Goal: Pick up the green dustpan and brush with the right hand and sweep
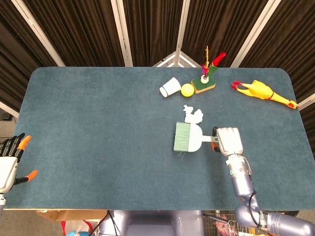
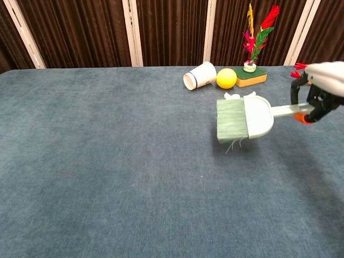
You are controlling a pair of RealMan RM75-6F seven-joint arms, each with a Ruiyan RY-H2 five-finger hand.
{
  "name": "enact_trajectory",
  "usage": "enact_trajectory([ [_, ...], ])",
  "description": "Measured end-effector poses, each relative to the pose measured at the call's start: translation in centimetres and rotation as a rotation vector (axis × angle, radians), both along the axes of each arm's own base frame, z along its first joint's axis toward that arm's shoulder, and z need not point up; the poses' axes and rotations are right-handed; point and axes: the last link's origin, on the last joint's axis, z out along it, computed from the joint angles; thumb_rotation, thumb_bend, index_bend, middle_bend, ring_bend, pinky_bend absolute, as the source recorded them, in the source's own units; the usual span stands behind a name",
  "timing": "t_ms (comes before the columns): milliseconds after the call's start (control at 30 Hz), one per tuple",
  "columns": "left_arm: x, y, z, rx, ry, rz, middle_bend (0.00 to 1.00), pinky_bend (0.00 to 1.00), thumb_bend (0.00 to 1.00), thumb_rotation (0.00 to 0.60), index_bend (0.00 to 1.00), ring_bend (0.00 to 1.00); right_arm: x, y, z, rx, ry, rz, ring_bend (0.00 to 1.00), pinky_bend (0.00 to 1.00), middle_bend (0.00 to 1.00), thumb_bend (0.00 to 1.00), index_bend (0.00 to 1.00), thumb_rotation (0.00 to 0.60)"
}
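The pale green brush (image 1: 187,137) (image 2: 244,118) hangs above the blue table, bristles pointing left, handle to the right. My right hand (image 1: 229,140) (image 2: 320,88) grips the end of its handle, fingers curled around it. The brush head sits in front of the white crumpled paper (image 1: 192,114) (image 2: 233,97), hiding most of it in the chest view. My left hand (image 1: 11,160) rests off the table's left edge with fingers spread, holding nothing. No separate dustpan can be seen.
A tipped white cup (image 1: 170,87) (image 2: 200,75), a yellow ball (image 1: 187,90) (image 2: 226,78) and a green base with feathers (image 1: 204,83) (image 2: 251,75) stand at the back. A rubber chicken (image 1: 263,92) (image 2: 322,74) lies at the far right.
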Motion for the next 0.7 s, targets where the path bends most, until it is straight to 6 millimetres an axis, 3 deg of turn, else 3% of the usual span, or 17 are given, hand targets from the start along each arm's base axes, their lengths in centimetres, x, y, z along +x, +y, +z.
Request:
enact_trajectory([
  [367,0.0,0.2,0.0,-0.004,-0.011,0.007,0.00,0.02,0.00,0.600,0.00,0.00,3.5,-3.7,0.5,-0.013,0.055,0.048,0.98,0.85,0.94,0.60,0.76,0.600],
  [700,0.1,0.2,0.2,-0.014,-0.033,0.011,0.00,0.02,0.00,0.600,0.00,0.00,3.6,-7.2,-1.4,-0.015,0.165,0.013,0.98,0.85,0.94,0.60,0.76,0.600],
])
